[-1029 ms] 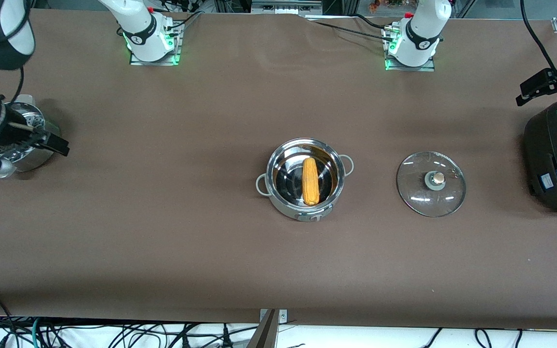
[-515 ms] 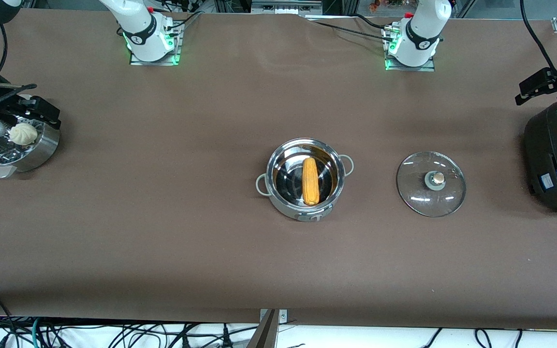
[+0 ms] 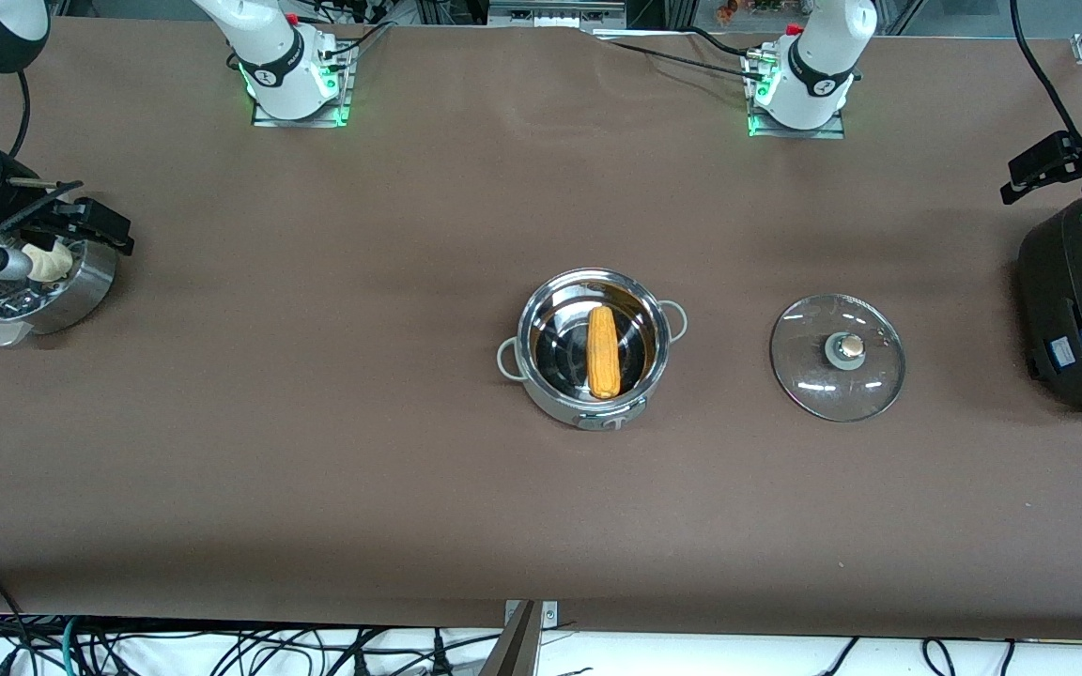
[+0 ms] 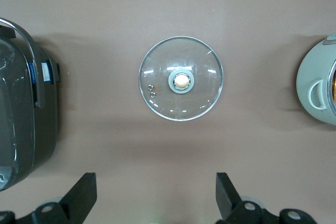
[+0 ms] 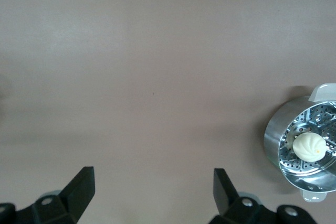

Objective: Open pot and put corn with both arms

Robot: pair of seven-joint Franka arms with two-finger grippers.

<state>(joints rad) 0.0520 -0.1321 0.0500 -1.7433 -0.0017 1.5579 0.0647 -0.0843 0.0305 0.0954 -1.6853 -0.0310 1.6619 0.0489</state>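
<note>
The steel pot [image 3: 555, 406] stands open at the table's middle, with the yellow-orange corn [image 3: 603, 350] lying inside it. Its glass lid [image 3: 838, 376] with the tan knob lies flat on the table beside the pot, toward the left arm's end. My left gripper [image 3: 1050, 165] is open and empty, up over the black cooker's edge. In the left wrist view, the left gripper [image 4: 156, 192] has the lid [image 4: 181, 100] and the pot's side [image 4: 316, 72] below it. My right gripper [image 3: 81, 223] is open and empty over the steamer basket. In the right wrist view, the right gripper [image 5: 153, 190] shows only bare table between its fingers.
A large black cooker [image 3: 1081, 310] stands at the left arm's end of the table and shows in the left wrist view [image 4: 18, 108]. A steel steamer basket [image 3: 85, 286] with a white bun [image 3: 51, 263] stands at the right arm's end and shows in the right wrist view [image 5: 278, 145].
My right gripper has risen off the steamer basket and shifted toward the robots' bases, uncovering the bun. The left arm, pot, corn and lid have not moved.
</note>
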